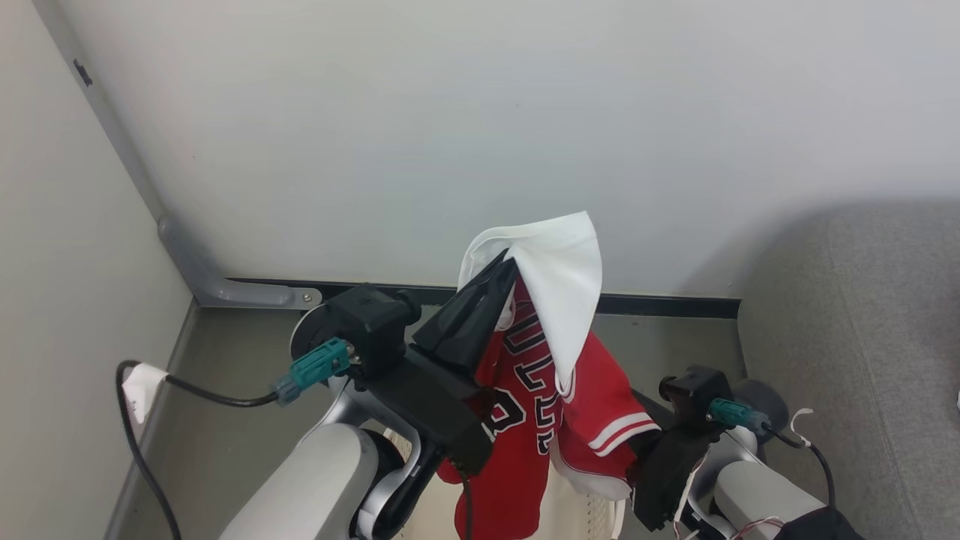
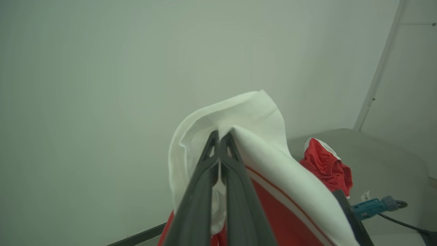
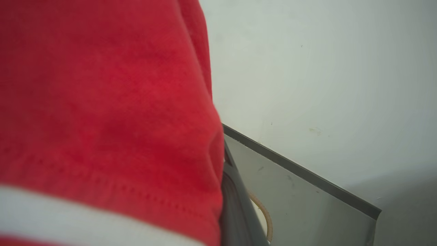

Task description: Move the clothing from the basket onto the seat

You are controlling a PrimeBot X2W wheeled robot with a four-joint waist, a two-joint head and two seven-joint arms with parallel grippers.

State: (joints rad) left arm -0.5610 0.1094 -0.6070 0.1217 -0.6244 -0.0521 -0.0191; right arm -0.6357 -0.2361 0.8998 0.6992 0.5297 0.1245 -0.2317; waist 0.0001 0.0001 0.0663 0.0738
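The left gripper (image 2: 219, 136) is raised with its two dark fingers pinched together on a white fold of the clothing (image 1: 525, 390), a red jersey with black lettering. The white panel drapes over the fingertips, and the rest of the jersey hangs below and to the right of them. The right gripper (image 1: 651, 461) sits lower, at the jersey's striped sleeve hem. It is closed, and in its wrist view the red cloth lies pressed against its one visible finger (image 3: 235, 205) and hides the other.

The basket (image 1: 596, 517) stands directly beneath the hanging jersey, between the two arms, and its brown rim shows just beyond the right gripper's finger. The seat (image 1: 862, 337) lies to the right of both grippers. A second red garment (image 2: 326, 164) rests crumpled on it, well apart from the left gripper's tips. Ahead of both grippers are a pale wall (image 1: 450, 112) and a dark baseboard (image 1: 660, 305), and grey floor (image 1: 240, 352) lies below.
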